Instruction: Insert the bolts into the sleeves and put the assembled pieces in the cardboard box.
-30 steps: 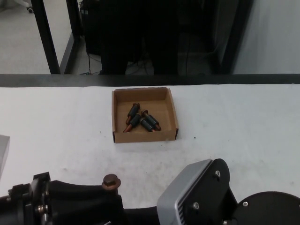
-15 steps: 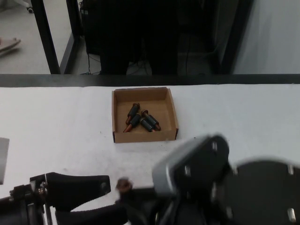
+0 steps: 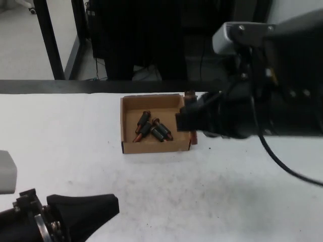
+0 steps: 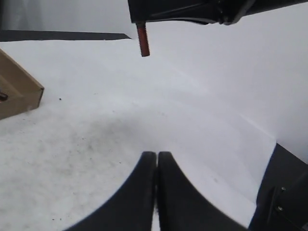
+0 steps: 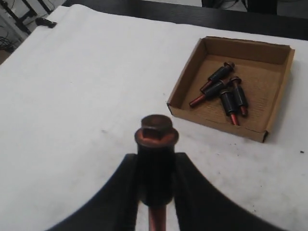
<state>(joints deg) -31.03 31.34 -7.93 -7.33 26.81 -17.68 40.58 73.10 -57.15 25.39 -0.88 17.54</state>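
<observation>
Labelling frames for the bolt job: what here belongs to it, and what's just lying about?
Job: sleeved bolt in the right claw; cardboard box; assembled pieces inside it; left claw, shut, empty.
About: black frame behind the bench.

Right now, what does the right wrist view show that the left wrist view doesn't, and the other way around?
Right wrist view, not the left: the inside of the cardboard box with four assembled pieces, and the held bolt seen from its hex head, its dark sleeve between the fingers of the right gripper. Left wrist view, not the right: the left gripper, shut and empty, and the bolt's threaded end hanging below the right gripper. Both: the bolt, the box, the white bench.
</observation>
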